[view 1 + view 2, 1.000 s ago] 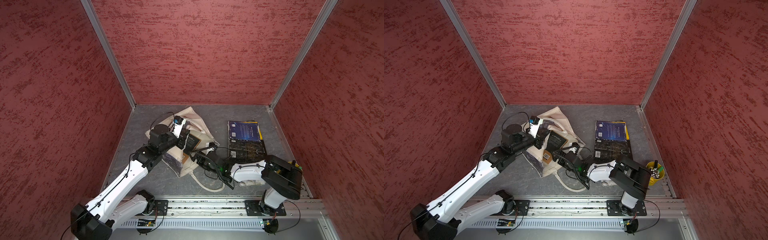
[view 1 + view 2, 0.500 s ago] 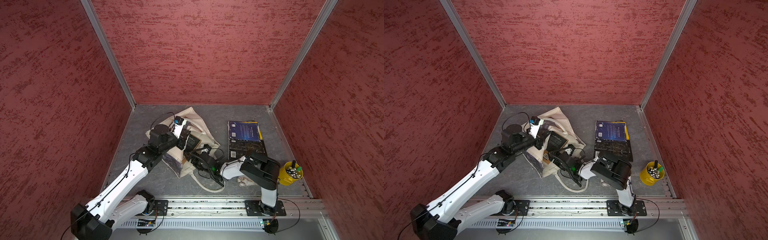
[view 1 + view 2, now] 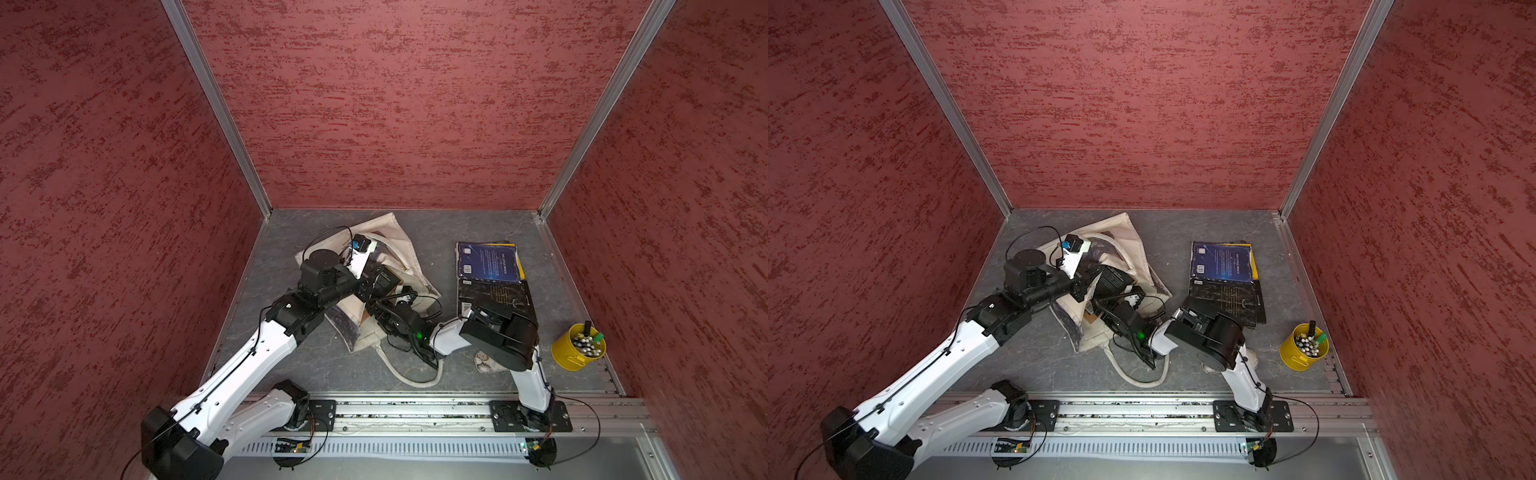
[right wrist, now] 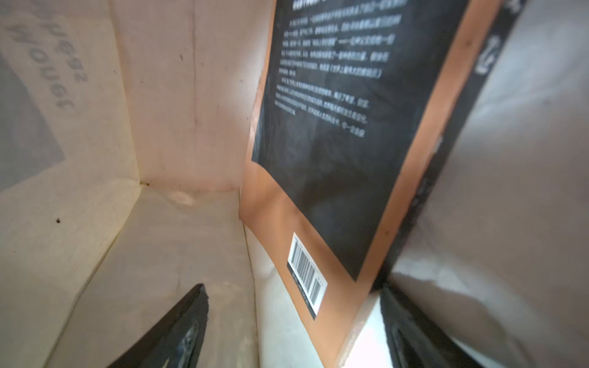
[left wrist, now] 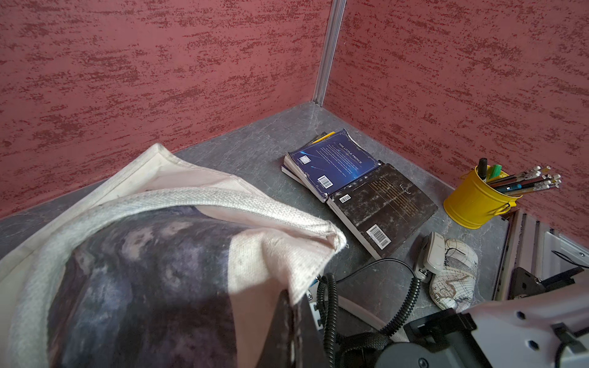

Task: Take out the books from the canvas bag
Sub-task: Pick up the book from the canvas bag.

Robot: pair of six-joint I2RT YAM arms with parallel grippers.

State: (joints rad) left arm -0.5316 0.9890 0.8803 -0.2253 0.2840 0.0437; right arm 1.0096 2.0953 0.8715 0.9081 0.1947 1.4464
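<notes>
**A:** Which step is in hand?

**B:** The removal of a further book is judged to be under way. The cream-white canvas bag lies crumpled on the grey desk. Its mouth is held up by the left gripper, whose jaws are pressed together on the fabric hem. The right gripper is pushed inside the bag with its jaws apart. The lower edge of the black paperback with the orange border stands between them, and no grip is seen yet.

**A:** What is called for next?

**B:** The jaws are to be brought together on that edge. The book is then to be drawn out through the mouth while the hem is kept raised. A snag is to be watched for, since the cover lies close against the cloth.

**A:** How many of each thing are counted?

**B:** One bag and four books are counted: one inside, three out on the desk, well apart from the bag. The dark blue paperback lies on the bright yellow paperback, of which only an edge is shown. The brown-and-black paperback is set just beside them, seemingly touching. Whether more books are hidden in the bag cannot be told. One yellow metal bucket of pens, one white map-patterned pouch and one pale stapler are also counted.
</notes>
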